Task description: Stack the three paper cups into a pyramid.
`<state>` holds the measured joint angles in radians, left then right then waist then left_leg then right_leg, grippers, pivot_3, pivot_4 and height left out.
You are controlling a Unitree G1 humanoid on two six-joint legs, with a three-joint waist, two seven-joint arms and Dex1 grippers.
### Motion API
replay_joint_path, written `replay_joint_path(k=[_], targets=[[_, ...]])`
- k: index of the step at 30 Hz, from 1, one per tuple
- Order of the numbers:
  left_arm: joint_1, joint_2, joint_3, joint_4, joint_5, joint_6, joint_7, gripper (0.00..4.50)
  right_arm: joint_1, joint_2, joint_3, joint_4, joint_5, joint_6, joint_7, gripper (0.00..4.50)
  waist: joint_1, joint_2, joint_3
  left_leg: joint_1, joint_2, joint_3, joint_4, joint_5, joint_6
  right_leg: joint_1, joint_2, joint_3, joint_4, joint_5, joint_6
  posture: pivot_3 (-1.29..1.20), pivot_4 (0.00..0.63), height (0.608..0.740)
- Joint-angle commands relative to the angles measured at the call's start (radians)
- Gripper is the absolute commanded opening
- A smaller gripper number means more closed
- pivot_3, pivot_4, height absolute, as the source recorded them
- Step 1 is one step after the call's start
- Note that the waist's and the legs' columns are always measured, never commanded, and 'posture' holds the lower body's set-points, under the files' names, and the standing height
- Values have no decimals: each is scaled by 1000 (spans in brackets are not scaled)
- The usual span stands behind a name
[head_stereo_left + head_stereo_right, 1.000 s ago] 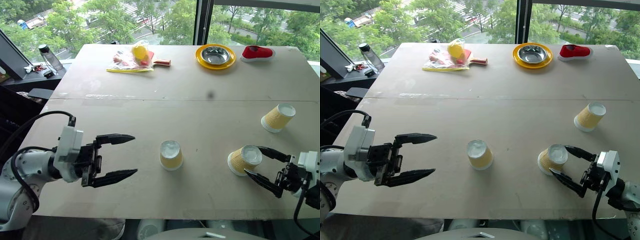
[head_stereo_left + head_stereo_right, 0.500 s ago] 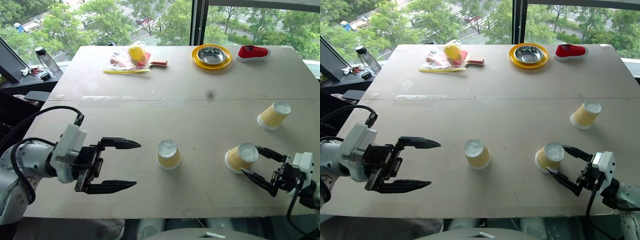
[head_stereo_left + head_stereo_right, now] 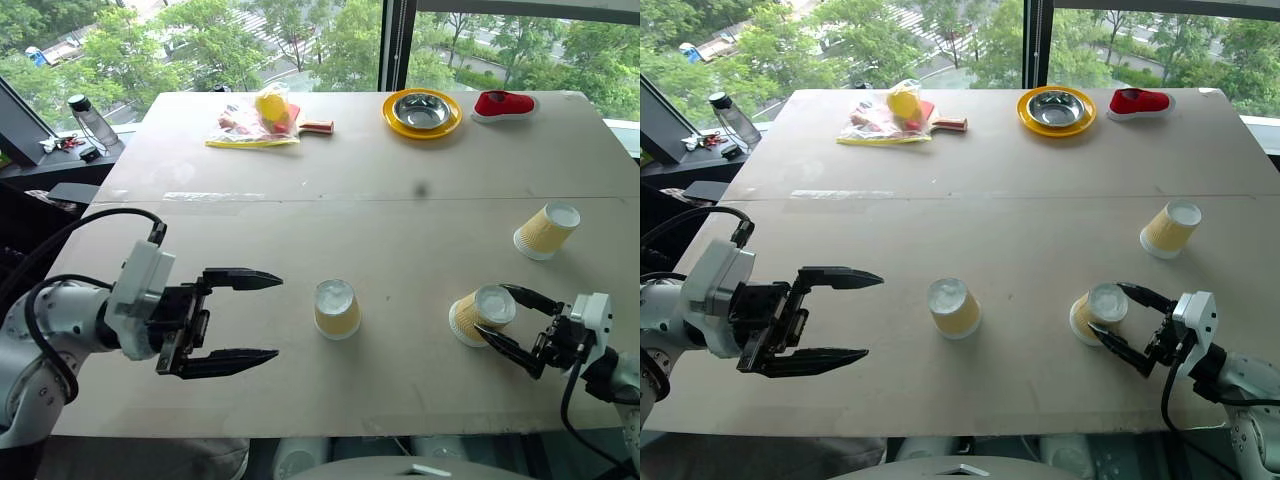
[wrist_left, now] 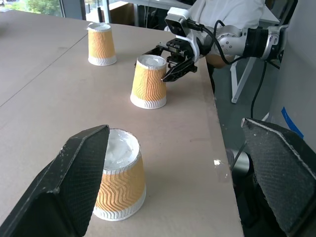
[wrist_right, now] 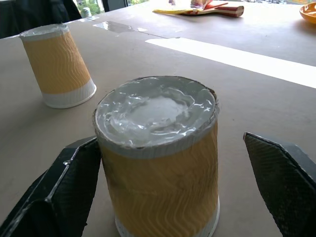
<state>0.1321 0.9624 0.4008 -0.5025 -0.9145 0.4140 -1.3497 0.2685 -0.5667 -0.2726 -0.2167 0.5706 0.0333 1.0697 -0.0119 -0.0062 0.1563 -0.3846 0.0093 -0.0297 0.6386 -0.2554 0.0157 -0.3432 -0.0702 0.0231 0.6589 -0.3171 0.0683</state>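
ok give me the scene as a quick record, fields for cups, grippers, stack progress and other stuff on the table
cups: three, all upside down and apart: middle cup, right cup, far right cup
left gripper: open, empty, left of the middle cup, not touching it
right gripper: fingers on either side of the right cup, one pad at its wall, a gap at the other
stack progress: none stacked yet
other items: steel bowl on yellow plate, red item, plastic bag, all at the table's far edge

The left hand [image 3: 258, 316] hangs level, pointing toward the right, its two black fingers spread wide (one above the other). The right hand [image 3: 505, 317] reaches forward and leftward, fingers parted, near the bench's front edge.
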Motion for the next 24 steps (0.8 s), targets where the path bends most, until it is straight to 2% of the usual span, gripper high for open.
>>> replay_joint_path(k=[1,2,4,7,10,13,19,24], targets=[[6,-6,20,-26,7,-9,-1,4500,-8,1,-6,-17,21,-4,5,3175,0,0,0,0,0,0,0,0,0,0,0,0,0,0,0,0,150,740],[8,-9,21,-25,10,-10,-1,4500,-13,2,-4,-18,21,-5,4,2640,1,0,0,0,0,0,0,0,0,0,0,0,0,0,0,0,150,740],[10,-14,24,-22,15,-12,2,4500,-24,5,0,-22,16,-7,-3,1844,0,0,0,0,0,0,0,0,0,0,0,0,0,0,0,0,150,740],[6,-27,33,-19,6,-9,20,4500,-55,10,18,-32,6,-8,-13,1844,0,0,0,0,0,0,0,0,0,0,0,0,0,0,0,0,150,740],[3,-39,50,-3,8,-9,44,4500,-147,29,67,-50,-7,37,-78,1844,-6,-1,1,1,0,1,0,0,0,0,0,1,1,0,0,0,150,740],[-9,-49,78,58,37,-19,81,4500,-343,80,178,-4,-79,99,-164,1844,-13,-1,1,2,1,1,0,0,0,0,0,2,2,0,0,0,150,740],[-58,-50,107,138,44,5,146,4500,-729,225,364,283,-263,117,-255,1844,-19,-2,5,1,1,0,0,0,0,-2,2,1,3,0,0,0,150,740],[-132,-49,96,167,51,61,260,4500,-965,324,418,597,-342,71,-247,1844,-20,-3,5,-14,0,-2,0,6,-10,-17,2,-1,5,0,1,0,150,740]])
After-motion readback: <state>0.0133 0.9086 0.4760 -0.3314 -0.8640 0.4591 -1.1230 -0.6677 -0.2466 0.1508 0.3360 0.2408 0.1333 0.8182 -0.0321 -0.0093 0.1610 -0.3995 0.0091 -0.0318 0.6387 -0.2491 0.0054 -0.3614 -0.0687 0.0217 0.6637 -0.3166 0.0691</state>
